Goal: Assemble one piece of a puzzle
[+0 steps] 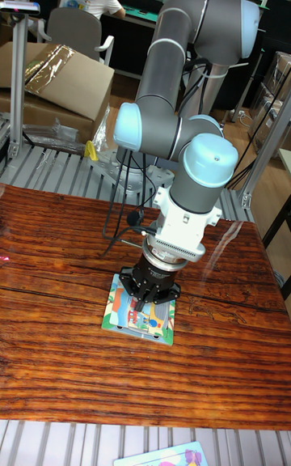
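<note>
Puzzle board is lying flat on the wooden table, approx. mid-table, slightly toward its front edge. Gripper is being held vertically over the board's centre, fingertips at or just above the pic surface. Jaw state can't be told; any puzzle piece there is being hidden. A 2nd colourful card is lying past the table's front edge.

Tool tips' grip indiscernible

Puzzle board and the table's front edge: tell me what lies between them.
Nothing: in the tall fixed view, only bare wood runs from the puzzle board to the table front edge.
</note>
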Motion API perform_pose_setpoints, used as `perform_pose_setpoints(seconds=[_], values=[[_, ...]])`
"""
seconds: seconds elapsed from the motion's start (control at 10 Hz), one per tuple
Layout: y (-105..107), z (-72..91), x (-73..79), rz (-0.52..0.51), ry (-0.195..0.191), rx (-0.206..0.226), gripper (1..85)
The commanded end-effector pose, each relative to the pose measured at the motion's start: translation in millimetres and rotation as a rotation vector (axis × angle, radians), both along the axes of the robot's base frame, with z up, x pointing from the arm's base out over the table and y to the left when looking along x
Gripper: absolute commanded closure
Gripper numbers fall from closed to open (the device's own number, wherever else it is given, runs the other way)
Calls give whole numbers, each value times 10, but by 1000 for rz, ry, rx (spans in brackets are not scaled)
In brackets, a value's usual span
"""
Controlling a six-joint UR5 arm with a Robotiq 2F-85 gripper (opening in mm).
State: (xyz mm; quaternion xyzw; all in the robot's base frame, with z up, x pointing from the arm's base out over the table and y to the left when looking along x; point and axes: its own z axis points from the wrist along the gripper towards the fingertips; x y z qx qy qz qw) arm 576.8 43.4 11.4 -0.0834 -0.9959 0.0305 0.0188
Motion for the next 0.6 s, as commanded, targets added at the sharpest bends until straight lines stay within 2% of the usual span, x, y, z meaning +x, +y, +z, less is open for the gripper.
perform_pose_setpoints(seconds=[0.0,0.5], values=[[22,6,49,-2,-8,12,843],[29,-33,117,2,-22,16,843]])
